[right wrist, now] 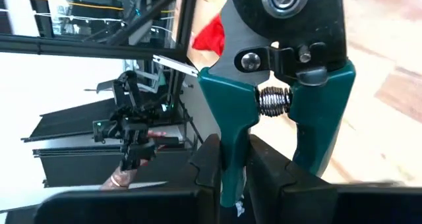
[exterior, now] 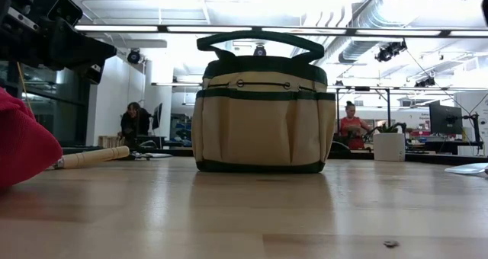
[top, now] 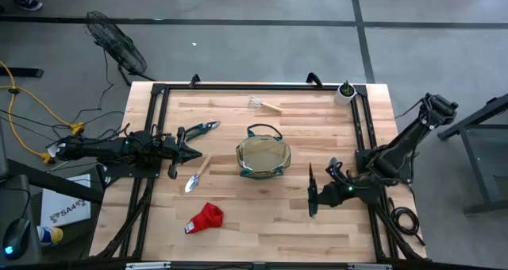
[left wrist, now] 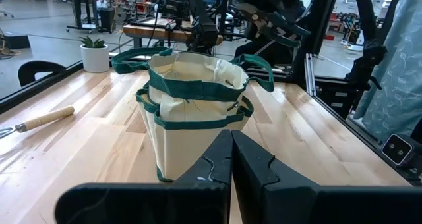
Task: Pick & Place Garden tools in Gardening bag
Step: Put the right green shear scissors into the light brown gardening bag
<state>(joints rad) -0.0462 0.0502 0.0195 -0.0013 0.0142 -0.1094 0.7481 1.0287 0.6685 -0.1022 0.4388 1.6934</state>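
Observation:
The tan gardening bag (top: 263, 157) with dark green trim stands upright mid-table, its mouth open (left wrist: 198, 72). My right gripper (top: 312, 197) hangs right of the bag, shut on teal-handled pruners (right wrist: 283, 66) with a black head. My left gripper (top: 193, 154) waits shut, left of the bag, touching nothing. On the tabletop lie a wooden-handled trowel (top: 196, 175), green-handled shears (top: 198, 129), a mini rake (top: 264, 104) and a red glove (top: 206, 217). My right gripper pinches one teal handle of the pruners near its free end (right wrist: 232, 151) between its two fingers (right wrist: 208, 165). The other handle (right wrist: 323, 132) stands free beside them. The fingers lie across the handle, the black head pointing off to the side of them. The pruners are clear of the table.
A small white pot (top: 345, 91) with a green plant stands at the far right corner. A black frame (top: 159, 95) rims the wooden table. Bare wood lies between the bag and the near edge. People sit at desks in the room beyond.

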